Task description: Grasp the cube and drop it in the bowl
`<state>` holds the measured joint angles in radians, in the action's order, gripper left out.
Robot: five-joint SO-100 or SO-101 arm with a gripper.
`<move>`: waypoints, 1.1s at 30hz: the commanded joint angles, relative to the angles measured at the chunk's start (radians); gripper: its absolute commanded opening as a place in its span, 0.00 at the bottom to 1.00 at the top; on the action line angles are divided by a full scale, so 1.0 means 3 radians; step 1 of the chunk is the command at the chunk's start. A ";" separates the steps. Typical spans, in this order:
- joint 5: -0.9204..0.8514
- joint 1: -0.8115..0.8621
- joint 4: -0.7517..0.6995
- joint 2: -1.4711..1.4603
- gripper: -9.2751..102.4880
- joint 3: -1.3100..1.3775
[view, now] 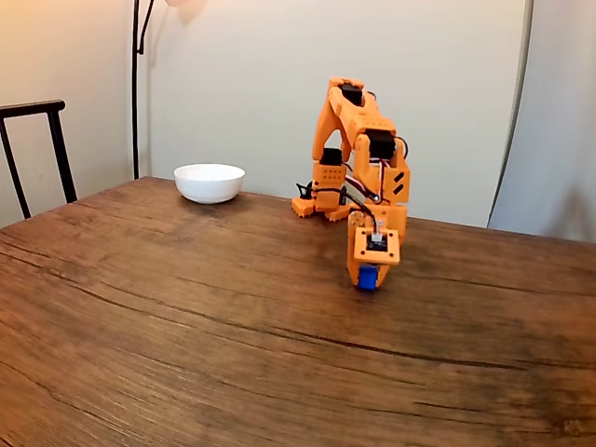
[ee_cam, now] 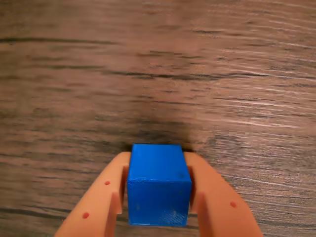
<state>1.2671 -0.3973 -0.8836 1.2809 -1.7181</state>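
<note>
Cube (ee_cam: 159,183) held between the jaws, low over worktop (view: 186,317); bowl (view: 209,182) lies well apart, far-left in fixed view.

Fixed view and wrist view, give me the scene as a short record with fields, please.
surface: wooden table
gripper: shut on the cube, low at the tabletop
cube: blue, clamped between the orange fingers
bowl: white, at the table's far edge, left of the arm in the fixed view, nothing seen inside
background: dark chair at left
</note>
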 commanded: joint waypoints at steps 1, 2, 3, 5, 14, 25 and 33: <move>0.0215 -0.0041 -0.0373 0.0051 0.12 0.0440; 0.0312 -0.0031 -0.0573 0.0051 0.12 0.0603; 0.0389 -0.0010 -0.0777 0.0046 0.12 0.0762; 0.0516 0.0041 -0.1135 0.0046 0.12 0.1028; 0.0665 0.0153 -0.1907 0.0046 0.12 0.1692; 0.1023 0.0496 -0.2894 0.0205 0.12 0.2434; 0.1391 0.1018 -0.2909 0.0885 0.12 0.2419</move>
<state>1.6475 -0.1381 -1.6981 1.4527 -1.0339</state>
